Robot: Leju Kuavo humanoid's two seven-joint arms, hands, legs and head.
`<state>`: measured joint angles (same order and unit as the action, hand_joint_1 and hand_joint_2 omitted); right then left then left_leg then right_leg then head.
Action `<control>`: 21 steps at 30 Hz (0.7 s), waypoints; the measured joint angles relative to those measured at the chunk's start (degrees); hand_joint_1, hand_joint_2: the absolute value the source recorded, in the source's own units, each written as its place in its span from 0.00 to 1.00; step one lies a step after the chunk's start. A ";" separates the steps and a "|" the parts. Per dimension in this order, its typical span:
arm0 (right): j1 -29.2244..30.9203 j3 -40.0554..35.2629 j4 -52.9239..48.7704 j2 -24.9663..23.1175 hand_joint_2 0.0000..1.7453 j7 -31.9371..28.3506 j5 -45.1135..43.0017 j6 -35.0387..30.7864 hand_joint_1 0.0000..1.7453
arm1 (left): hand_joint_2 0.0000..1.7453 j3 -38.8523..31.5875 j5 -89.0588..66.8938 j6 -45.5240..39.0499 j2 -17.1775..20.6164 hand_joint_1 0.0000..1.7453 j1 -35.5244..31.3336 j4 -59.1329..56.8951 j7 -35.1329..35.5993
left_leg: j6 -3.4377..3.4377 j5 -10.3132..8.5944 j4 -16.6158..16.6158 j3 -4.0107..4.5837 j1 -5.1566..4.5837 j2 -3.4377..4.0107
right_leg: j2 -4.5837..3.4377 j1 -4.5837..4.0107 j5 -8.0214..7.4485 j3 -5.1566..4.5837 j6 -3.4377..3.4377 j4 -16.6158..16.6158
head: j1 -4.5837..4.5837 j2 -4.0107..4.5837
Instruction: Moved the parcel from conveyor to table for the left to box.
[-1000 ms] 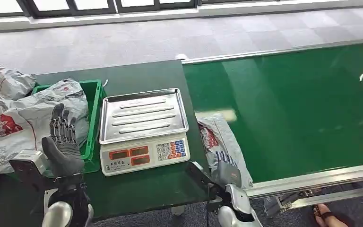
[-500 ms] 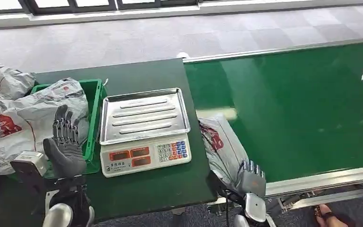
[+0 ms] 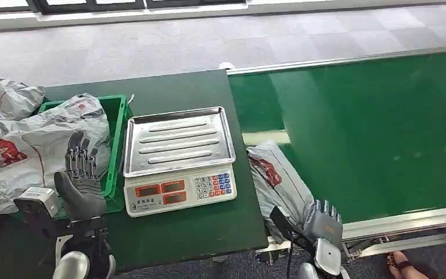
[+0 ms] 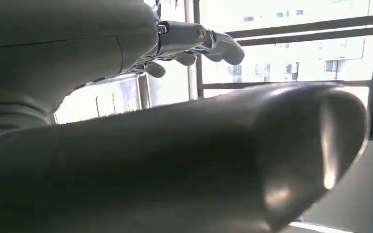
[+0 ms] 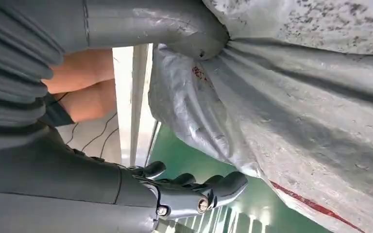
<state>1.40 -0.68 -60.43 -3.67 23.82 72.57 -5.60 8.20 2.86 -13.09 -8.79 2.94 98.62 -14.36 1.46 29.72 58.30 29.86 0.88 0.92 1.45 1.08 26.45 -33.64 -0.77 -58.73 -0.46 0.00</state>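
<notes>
Head view: our right hand (image 3: 323,216), at five o'clock, was open at the grey parcel (image 3: 279,180) on the conveyor (image 3: 371,128); our left hand (image 3: 81,174) hovered open-fingered at eight.

Dark green table (image 3: 180,232) with scale (image 3: 177,160), green bin (image 3: 116,145); parcel (image 3: 279,183) on conveyor (image 3: 371,133)

The parcel (image 3: 280,185) is grey with a red mark — so are the bags (image 3: 17,151) heaped at the bright green crate (image 3: 116,145). The conveyor (image 3: 371,133) is glossy green with silver rails, the table (image 3: 191,232) a darker green. The scale (image 3: 178,158) has a ribbed silver pan, red displays and blue, red and white keys. Both hands — left (image 3: 81,183), right (image 3: 324,218) — are grey.
</notes>
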 measured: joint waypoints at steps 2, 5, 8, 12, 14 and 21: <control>-0.05 0.41 0.00 -0.09 1.00 -0.70 -0.09 0.26 0.00 | 0.00 0.00 -0.11 0.00 0.00 0.00 0.00 0.00 0.09 | 0.00 0.00 0.00 0.00 0.00 0.00 | 0.00 0.00 0.00 0.00 0.00 0.00 | -0.02 0.00; -0.06 1.29 0.02 -0.59 1.00 -2.76 -0.68 0.87 0.61 | 0.00 0.00 -0.55 0.00 0.00 0.00 0.01 0.00 0.42 | 0.00 0.00 -0.01 0.07 0.01 0.01 | -0.01 -0.02 0.00 -0.01 0.00 0.00 | -0.02 0.00; 0.27 2.01 0.96 -1.14 1.00 -5.98 -2.92 0.88 1.00 | 0.00 0.00 -0.83 0.00 0.00 0.00 -0.01 0.00 0.59 | 0.03 0.05 -0.01 0.42 0.02 0.05 | -0.08 -0.02 0.03 -0.01 0.00 0.00 | -0.02 0.00; 0.55 2.40 2.54 -1.57 1.00 -9.42 -5.14 -1.20 1.00 | 0.00 0.00 -0.83 0.09 0.00 0.00 -0.09 -0.33 0.61 | 0.03 0.06 -0.01 0.41 0.02 0.15 | -0.14 -0.03 0.02 -0.05 0.01 0.00 | -0.02 0.00; 0.51 2.40 2.80 -1.73 1.00 -10.36 -5.96 -1.77 1.00 | 0.00 0.00 -0.83 0.20 0.00 0.00 -0.11 -0.48 0.55 | 0.03 0.06 -0.01 0.41 0.02 0.15 | -0.15 -0.03 0.02 -0.06 0.01 0.00 | -0.02 0.00; 0.64 2.40 2.93 -1.84 1.00 -12.79 -8.35 -3.15 1.00 | 0.00 0.00 -0.72 0.81 0.00 0.00 -0.64 -1.24 0.50 | 0.04 0.05 -0.01 0.18 0.06 0.13 | -0.15 -0.07 0.01 -0.07 0.02 -0.01 | -0.02 0.00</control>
<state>2.04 1.73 -57.51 -5.51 11.04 64.22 -8.74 8.20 2.14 -12.28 -8.79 2.30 97.37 -13.86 1.51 29.76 58.29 30.04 0.94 1.06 1.29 1.01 26.46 -33.71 -0.75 -58.74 -0.48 0.00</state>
